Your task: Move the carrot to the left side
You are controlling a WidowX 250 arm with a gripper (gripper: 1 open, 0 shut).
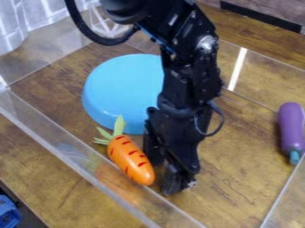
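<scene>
The carrot (131,159), glossy orange with dark stripes and a green leafy top (111,135), lies on the wooden table in front of the blue dish (123,85). My black gripper (167,171) stands right against the carrot's right side, pointing down. Its fingers are dark and merge with the arm, so I cannot tell how the jaws stand. The carrot's leafy end points toward the dish, and its tip points toward the near clear wall.
A clear plastic bin wall (71,156) runs along the near side, close to the carrot. A purple eggplant toy (291,129) lies at the far right. The blue dish sits just behind the carrot and the arm.
</scene>
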